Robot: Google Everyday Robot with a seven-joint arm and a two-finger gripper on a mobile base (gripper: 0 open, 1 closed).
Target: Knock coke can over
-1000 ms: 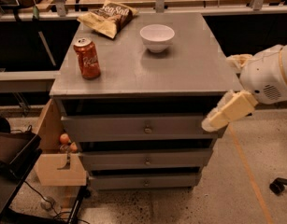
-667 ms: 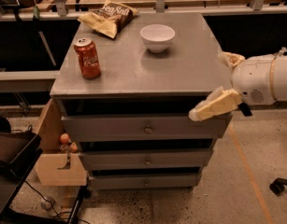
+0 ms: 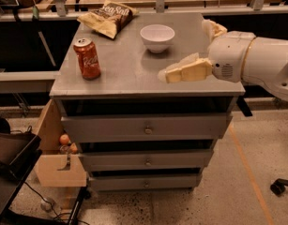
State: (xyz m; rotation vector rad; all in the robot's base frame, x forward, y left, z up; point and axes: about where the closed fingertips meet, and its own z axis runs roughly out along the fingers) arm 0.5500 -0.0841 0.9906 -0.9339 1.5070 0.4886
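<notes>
Grey drawers fill a dim workshop, and on the tabletop the coke can stands upright near the front left corner, with a white bowl and a Sea Salt chip bag behind it. The robot's end effector hovers over the right side, open and empty, well apart from the can. The knock itself appears not yet begun.
</notes>
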